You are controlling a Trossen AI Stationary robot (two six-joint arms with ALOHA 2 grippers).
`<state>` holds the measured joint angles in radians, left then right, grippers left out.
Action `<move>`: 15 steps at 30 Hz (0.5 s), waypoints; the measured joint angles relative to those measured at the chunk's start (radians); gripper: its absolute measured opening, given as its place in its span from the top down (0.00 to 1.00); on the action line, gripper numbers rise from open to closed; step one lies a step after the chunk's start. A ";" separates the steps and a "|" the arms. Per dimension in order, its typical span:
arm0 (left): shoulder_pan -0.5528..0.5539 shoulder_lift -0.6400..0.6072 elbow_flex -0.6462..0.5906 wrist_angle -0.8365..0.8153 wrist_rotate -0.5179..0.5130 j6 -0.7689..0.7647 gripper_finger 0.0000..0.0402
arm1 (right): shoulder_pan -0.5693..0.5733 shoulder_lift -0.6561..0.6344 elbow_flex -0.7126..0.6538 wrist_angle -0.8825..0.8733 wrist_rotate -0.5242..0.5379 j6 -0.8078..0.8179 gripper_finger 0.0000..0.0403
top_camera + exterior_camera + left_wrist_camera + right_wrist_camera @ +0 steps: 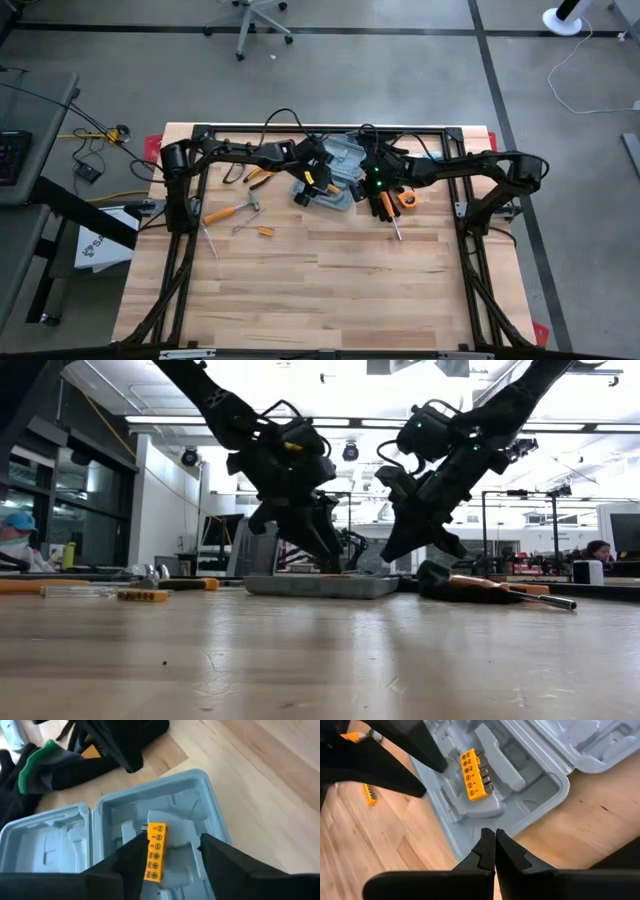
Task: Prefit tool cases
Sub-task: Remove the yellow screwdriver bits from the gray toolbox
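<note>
The grey-blue tool case [343, 168] lies open at the table's far middle, both moulded halves [150, 820] facing up. A yellow bit holder [155, 851] lies in a recess of one half. My left gripper [172, 857] is open just above it, one finger on either side and slanting down; I see no touch. My right gripper [490, 840] is shut and hovers above the same half's rim [470, 837], near the holder [473, 775], with nothing between its fingers.
Black gloves with a green cuff [35, 765] lie beside the case. An orange-handled hammer [232, 212], pliers [260, 175] and a second yellow bit holder [265, 231] lie left of it. A screwdriver [397, 229] lies on its right. The table's near half [320, 300] is bare wood.
</note>
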<state>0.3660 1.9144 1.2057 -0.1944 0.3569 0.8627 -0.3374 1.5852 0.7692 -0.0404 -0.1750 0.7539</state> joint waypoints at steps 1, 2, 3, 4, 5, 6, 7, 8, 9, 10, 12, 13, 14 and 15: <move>0.000 0.004 0.000 0.020 -0.005 0.004 0.54 | 0.000 0.000 0.000 0.003 0.000 0.005 1.00; 0.000 0.005 0.000 0.025 -0.007 0.004 0.54 | 0.000 0.000 0.000 0.004 0.000 0.006 1.00; 0.001 0.012 0.000 0.024 -0.006 0.006 0.53 | 0.000 0.000 0.000 0.003 0.000 0.006 1.00; 0.004 0.017 0.000 0.037 -0.006 0.006 0.53 | 0.000 0.000 0.000 0.003 0.000 0.008 1.00; 0.007 0.020 0.001 0.039 -0.007 0.006 0.53 | 0.000 0.000 0.000 0.003 0.000 0.008 1.00; 0.010 0.024 0.000 0.032 -0.008 0.006 0.53 | 0.000 0.000 0.000 0.001 0.000 0.009 1.00; 0.014 0.029 -0.001 0.038 -0.008 0.006 0.53 | 0.000 0.000 0.000 0.001 0.000 0.010 1.00; 0.017 0.030 -0.001 0.048 -0.009 0.006 0.53 | 0.000 0.000 0.000 0.001 0.000 0.012 1.00; 0.022 0.030 0.000 0.048 -0.009 0.006 0.53 | 0.000 0.000 0.000 0.001 0.000 0.013 1.00; 0.026 0.030 0.000 0.044 -0.007 0.006 0.53 | 0.001 0.000 0.000 0.001 0.000 0.015 1.00; 0.035 0.038 0.000 0.044 -0.001 0.012 0.53 | 0.001 0.000 0.000 0.001 0.000 0.016 1.00; 0.039 0.042 0.000 0.040 0.003 0.012 0.53 | 0.004 0.000 0.000 0.001 0.000 0.017 1.00; 0.043 0.049 0.000 0.033 0.010 0.012 0.53 | 0.005 0.000 0.000 0.001 0.001 0.019 1.00; 0.045 0.055 0.000 0.038 0.014 0.012 0.53 | 0.005 0.000 0.000 0.001 0.001 0.024 1.00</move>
<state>0.4107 1.9698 1.2057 -0.1562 0.3706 0.8749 -0.3328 1.5852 0.7692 -0.0391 -0.1741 0.7776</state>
